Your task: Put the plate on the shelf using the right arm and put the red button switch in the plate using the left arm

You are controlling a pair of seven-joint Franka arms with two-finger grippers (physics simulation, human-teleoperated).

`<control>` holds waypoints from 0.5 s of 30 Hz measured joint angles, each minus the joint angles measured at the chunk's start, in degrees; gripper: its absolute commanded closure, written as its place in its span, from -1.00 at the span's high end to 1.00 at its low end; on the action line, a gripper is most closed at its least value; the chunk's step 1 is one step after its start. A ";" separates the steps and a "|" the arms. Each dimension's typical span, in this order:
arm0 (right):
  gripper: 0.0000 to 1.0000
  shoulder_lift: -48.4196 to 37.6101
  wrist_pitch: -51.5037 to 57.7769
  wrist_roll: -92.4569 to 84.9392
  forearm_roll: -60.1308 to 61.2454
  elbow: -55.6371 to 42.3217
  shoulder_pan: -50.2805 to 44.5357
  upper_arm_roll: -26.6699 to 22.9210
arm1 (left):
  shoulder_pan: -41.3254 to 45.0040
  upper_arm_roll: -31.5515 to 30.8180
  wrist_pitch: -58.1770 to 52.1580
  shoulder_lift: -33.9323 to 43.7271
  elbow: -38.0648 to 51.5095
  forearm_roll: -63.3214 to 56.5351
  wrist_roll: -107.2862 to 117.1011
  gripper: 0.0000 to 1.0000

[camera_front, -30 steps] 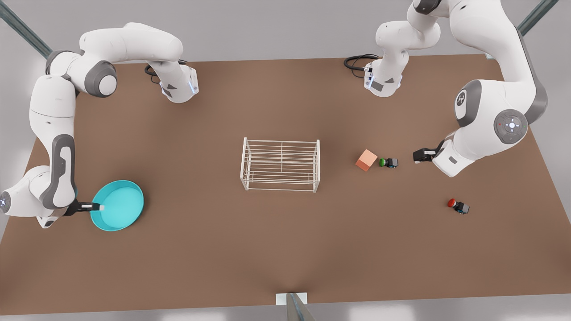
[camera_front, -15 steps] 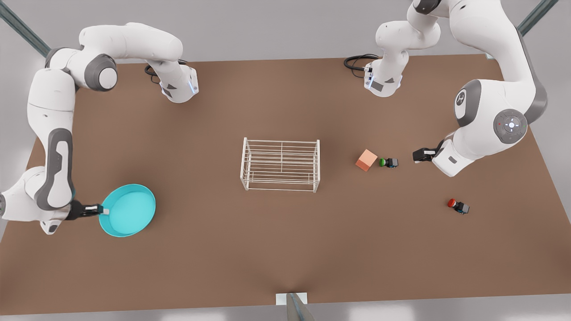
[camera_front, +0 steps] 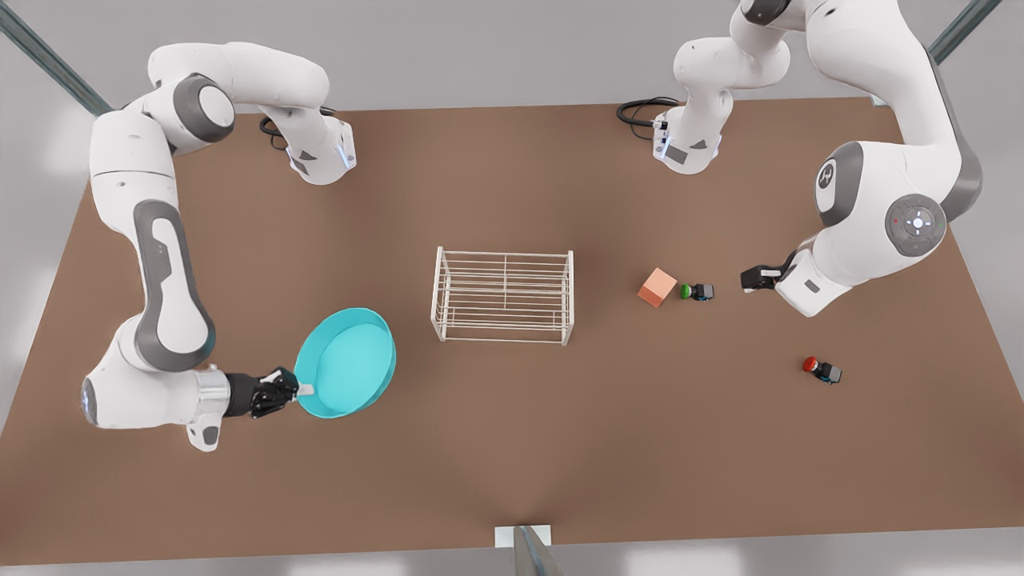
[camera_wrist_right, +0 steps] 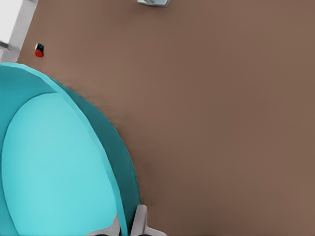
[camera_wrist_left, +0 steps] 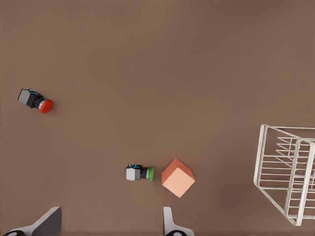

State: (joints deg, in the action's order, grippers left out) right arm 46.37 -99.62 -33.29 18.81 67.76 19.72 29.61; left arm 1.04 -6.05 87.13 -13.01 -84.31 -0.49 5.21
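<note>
The right gripper (camera_front: 302, 390), on the front view's left, pinched the rim of the plate (camera_front: 350, 372); in the right wrist view its two fingertips (camera_wrist_right: 141, 222) stood close together with the turquoise wall (camera_wrist_right: 115, 162) caught between them. The plate was tilted, its inner face turned partly toward the front camera, and it sat between that gripper and the shelf (camera_front: 503, 295), apart from the rack and on the side of it toward the front view's left. The shelf stood upright near the middle of the brown table (camera_front: 512, 448). The left gripper (camera_front: 750, 278) hung on the front view's right, its jaws spread wide, as the two fingertips (camera_wrist_left: 48, 222) in the left wrist view stood well apart with nothing between them. The red button switch (camera_front: 821, 370) lay on its side on the table, well apart from those open jaws and nearer the front camera. Nearer to them lay a green-capped switch (camera_front: 697, 292), with a salmon-orange cube (camera_front: 658, 287) just beside it, toward the shelf.
</note>
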 measured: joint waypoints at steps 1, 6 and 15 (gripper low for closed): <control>-0.57 -0.04 0.08 0.97 -0.13 -0.46 -1.92 -0.07 | 0.01 0.00 -0.01 0.02 0.00 0.00 0.00 1.00; -0.57 -1.51 0.30 6.31 -2.51 -0.73 -10.81 -0.38 | 0.02 0.00 -0.04 0.03 0.00 0.00 0.03 1.00; -0.57 -2.03 -1.05 15.45 -9.48 1.23 -23.83 -0.42 | -0.04 0.11 0.22 -1.12 1.65 -1.04 0.05 1.00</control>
State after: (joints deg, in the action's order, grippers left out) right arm 44.35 -100.67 -17.84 9.33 68.99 -4.10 29.19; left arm 1.00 -5.93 87.35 -14.13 -82.66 -1.53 5.26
